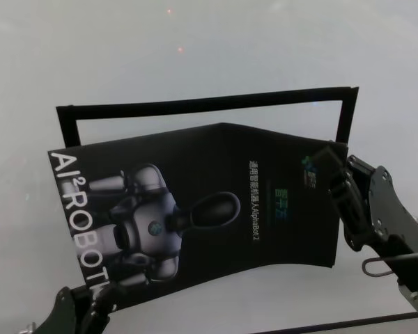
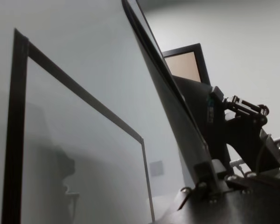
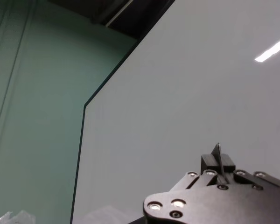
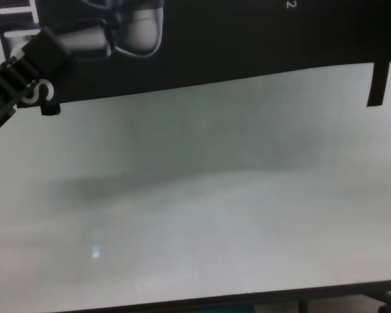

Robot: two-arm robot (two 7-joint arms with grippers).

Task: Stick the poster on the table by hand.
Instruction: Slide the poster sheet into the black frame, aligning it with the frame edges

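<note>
Above the middle of the desk (image 1: 209,42), the poster (image 1: 209,209) is hanging in the air between the two arms, its long axis running from the desk's left edge toward its right edge, printed side up. Its left short edge, the one with the big white letters, is being gripped by the left claw (image 1: 90,306) toward the near left corner of the desk; the chest view is showing that claw clenched on the sheet over the last letter. The right claw (image 1: 338,177) is pinching the opposite short edge, clenched on the sheet's far right corner. The sheet is sagging and bending along a crease near its middle, so it is not lying flat. On the desk beneath and behind it, a frame of black strips (image 1: 209,104) is marking out a rectangle, and the poster is sitting skewed to it, shifted toward the near edge. Judging by that, the sheet needs carrying toward the far edge and squaring with the frame before lowering.
</note>
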